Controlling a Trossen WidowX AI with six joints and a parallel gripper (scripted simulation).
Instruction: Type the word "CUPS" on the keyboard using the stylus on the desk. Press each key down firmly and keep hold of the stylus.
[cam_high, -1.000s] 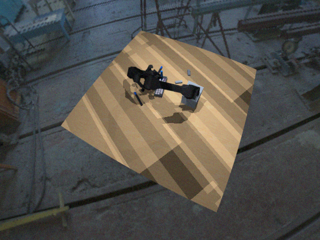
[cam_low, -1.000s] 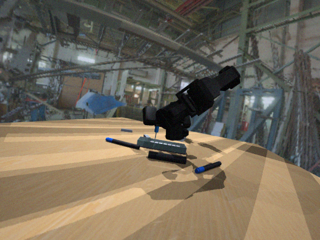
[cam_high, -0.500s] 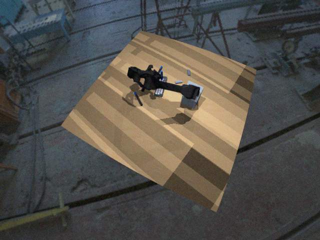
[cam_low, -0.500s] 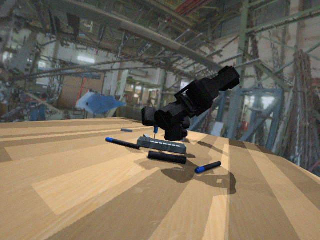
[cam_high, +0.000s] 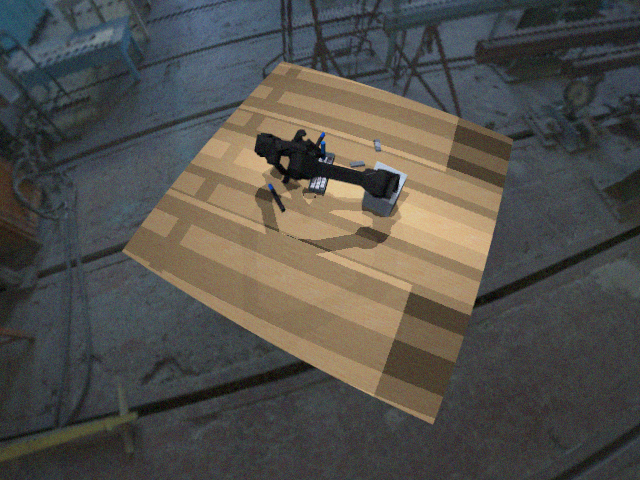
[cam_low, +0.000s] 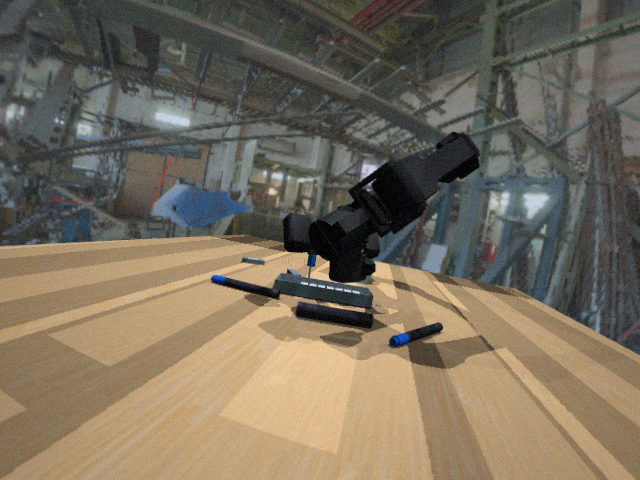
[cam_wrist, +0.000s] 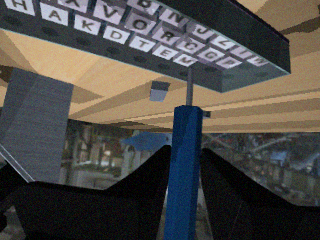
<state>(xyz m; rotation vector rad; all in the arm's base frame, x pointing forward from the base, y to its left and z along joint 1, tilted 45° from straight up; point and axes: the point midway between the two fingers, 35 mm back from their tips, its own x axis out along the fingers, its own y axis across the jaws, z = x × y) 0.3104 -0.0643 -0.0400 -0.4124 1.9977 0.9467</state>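
Note:
The stylus (cam_high: 323, 148) (cam_low: 311, 260) (cam_wrist: 184, 175) has a blue body and a thin grey tip. My gripper (cam_wrist: 185, 153) is shut on its blue body. In the wrist view the tip points to the keyboard (cam_high: 316, 186) (cam_low: 323, 292) (cam_wrist: 222, 84) and ends at the edge of the M key (cam_wrist: 185, 60), in the row H A K D T E M. Whether it touches the key I cannot tell. The C key and the P key show in the row behind, part of the U and S area is out of view or unreadable. In the top view the arm hides part of the keyboard.
A black pen with a blue end (cam_high: 277, 198) (cam_low: 416, 334) lies beside the keyboard, another pen (cam_low: 245, 286) on its other side. A black bar (cam_low: 333, 315) lies along the keyboard. Small grey blocks (cam_high: 356, 163) (cam_high: 377, 145) (cam_wrist: 159, 91) and a grey box (cam_high: 379, 204) under the arm's base also stand there.

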